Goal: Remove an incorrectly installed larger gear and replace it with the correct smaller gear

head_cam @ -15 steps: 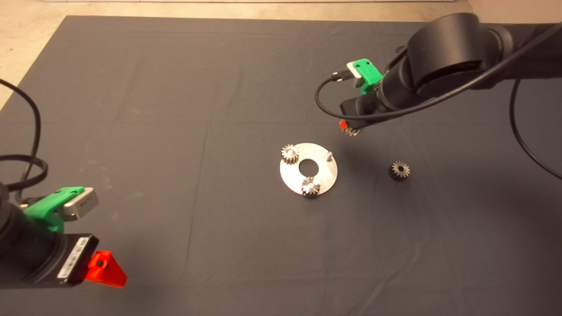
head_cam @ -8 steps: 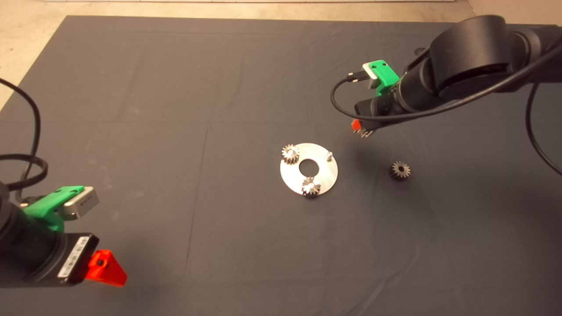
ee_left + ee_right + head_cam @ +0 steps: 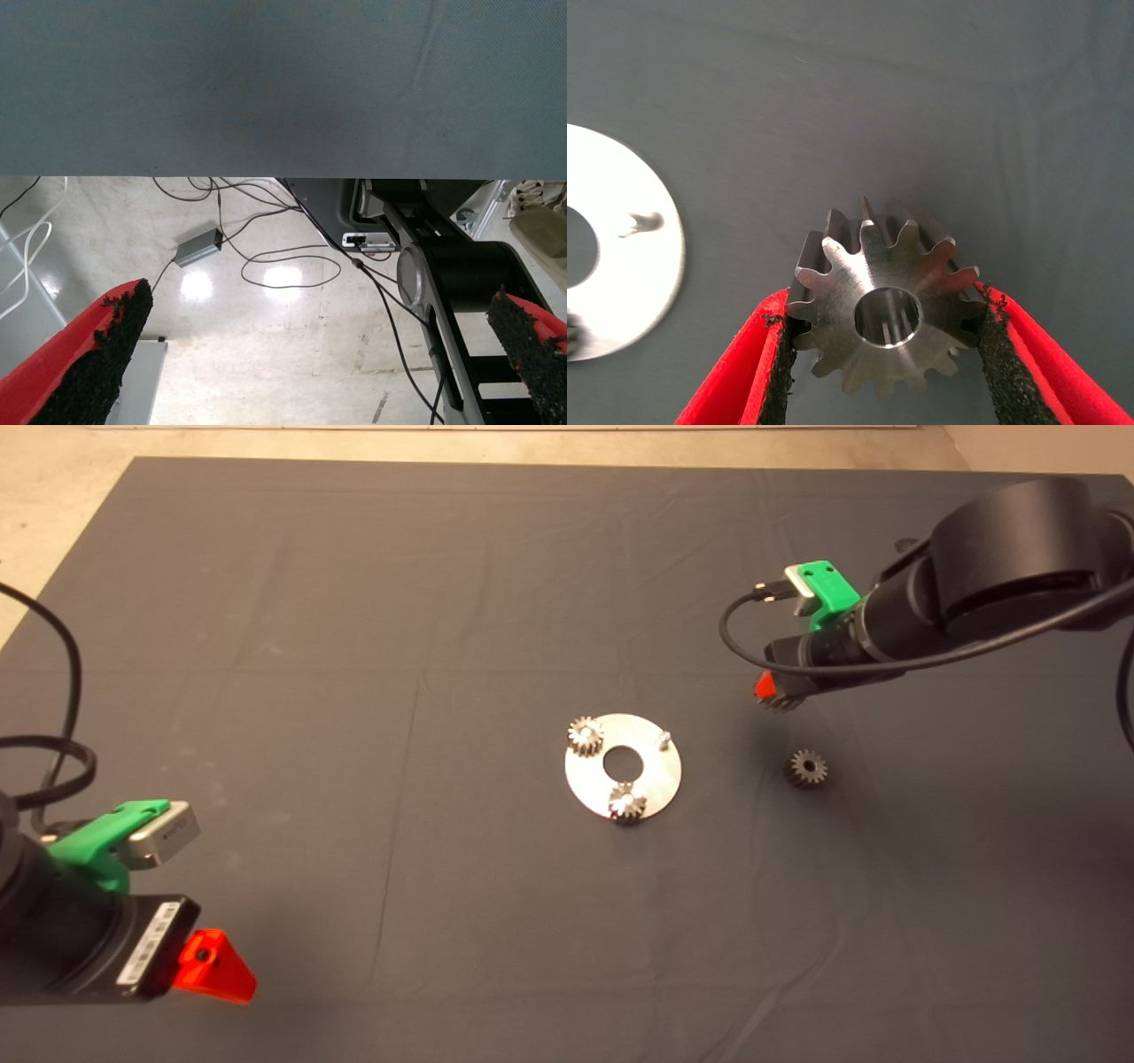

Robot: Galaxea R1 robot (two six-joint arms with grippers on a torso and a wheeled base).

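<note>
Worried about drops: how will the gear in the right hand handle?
The held gear looks solid steel, so probably heavy and rigid. The right hand grips only tooth tips, so it might pivot. Dropped on edge, it could roll.

Both arms are black and built of thick rounded segments. The right arm (image 3: pixel 992 593) carries a green bracket (image 3: pixel 828 589) with a small silvery camera block, and a black cable (image 3: pixel 753 642) loops from it back along the arm. The left arm (image 3: pixel 53 939) has the same green bracket (image 3: pixel 102 841) — plus a white barcode label (image 3: pixel 146 948) on its black wrist. Its red fingers (image 3: pixel 80 363) are wedge-shaped, faced with rough black pads — one shows a small hole.
</note>
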